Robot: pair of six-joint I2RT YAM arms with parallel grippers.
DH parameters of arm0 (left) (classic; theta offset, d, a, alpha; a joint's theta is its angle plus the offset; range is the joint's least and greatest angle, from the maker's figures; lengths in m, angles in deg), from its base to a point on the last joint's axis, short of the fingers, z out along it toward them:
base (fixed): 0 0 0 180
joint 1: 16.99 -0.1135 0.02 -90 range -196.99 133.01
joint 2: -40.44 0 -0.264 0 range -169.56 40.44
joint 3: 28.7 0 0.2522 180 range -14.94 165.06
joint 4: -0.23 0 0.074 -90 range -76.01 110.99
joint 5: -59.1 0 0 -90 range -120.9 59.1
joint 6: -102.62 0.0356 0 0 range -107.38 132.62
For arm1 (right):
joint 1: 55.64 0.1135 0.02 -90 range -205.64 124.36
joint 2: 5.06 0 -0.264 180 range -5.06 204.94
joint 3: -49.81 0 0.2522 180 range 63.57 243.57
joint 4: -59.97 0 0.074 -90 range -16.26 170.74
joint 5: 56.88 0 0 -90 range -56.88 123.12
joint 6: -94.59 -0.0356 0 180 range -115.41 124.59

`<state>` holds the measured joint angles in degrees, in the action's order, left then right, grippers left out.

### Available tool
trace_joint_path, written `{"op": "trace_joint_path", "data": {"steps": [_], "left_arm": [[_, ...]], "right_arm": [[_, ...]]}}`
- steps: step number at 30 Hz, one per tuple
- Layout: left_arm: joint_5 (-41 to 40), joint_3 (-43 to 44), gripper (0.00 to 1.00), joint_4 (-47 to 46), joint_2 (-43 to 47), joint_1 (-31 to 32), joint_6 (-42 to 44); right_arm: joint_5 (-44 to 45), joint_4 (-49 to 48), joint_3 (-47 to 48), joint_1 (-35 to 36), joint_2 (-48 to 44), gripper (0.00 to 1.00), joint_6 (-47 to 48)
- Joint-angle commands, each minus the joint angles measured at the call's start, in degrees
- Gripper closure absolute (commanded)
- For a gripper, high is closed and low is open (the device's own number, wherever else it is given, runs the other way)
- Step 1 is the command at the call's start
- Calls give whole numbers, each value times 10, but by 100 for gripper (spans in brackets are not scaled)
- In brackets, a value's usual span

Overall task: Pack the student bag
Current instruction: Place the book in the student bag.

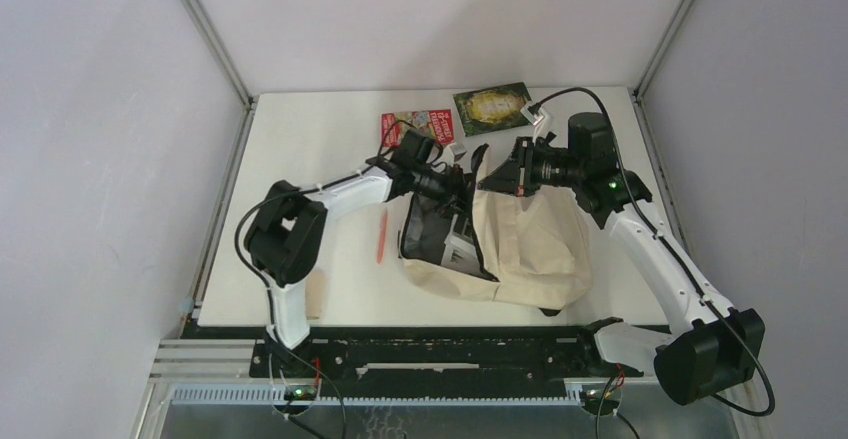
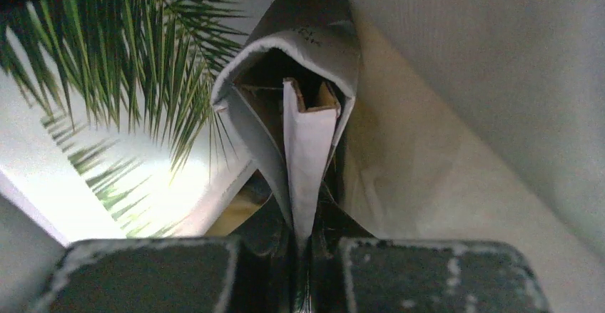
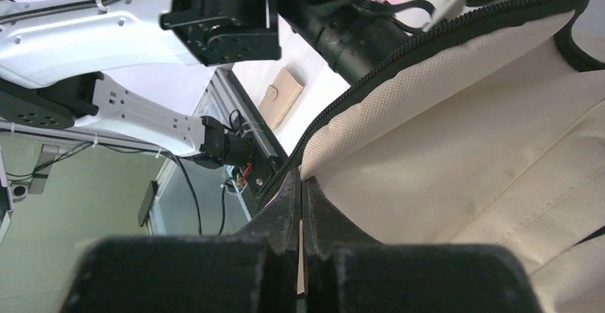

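left fingers (image 2: 235, 274) clamped on thin pale sheet (image 2: 308, 163) | right fingers (image 3: 235, 274) pinching student bag (image 1: 530, 249) at zip rim (image 3: 428, 42) | bag likely soft, light, floppy; stiffer rim suits gripping

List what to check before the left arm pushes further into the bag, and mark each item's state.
1. Right gripper pinches the zippered rim of the student bag: ok.
2. Bag mouth open toward the left arm, dark lining showing in the top view: ok.
3. Left gripper is shut on a thin pale booklet: ok.
4. Booklet fully inside the bag: cannot tell; the wrist view shows cream fabric and a palm-leaf picture beside it.
5. Red book, green book and orange pen packed: not ok; they lie on the table.
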<state>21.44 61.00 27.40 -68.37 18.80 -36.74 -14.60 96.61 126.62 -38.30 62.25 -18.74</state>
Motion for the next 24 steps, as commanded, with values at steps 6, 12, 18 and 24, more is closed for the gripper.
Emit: {"op": "trace_joint_path", "data": {"steps": [6, 12, 18, 24], "left_arm": [[-115, 12, 47, 11, -23, 23, -17], [-157, 10, 32, 96, 30, 23, 55], [-181, -28, 30, 114, 71, 21, 75], [-229, -53, 30, 139, 95, 21, 84]], "right_arm": [[1, -16, 7, -2, -25, 100, 18], [17, 6, 7, -3, -34, 100, 26], [11, 9, 7, -2, -38, 100, 21], [13, 12, 7, -2, -36, 100, 21]]}}
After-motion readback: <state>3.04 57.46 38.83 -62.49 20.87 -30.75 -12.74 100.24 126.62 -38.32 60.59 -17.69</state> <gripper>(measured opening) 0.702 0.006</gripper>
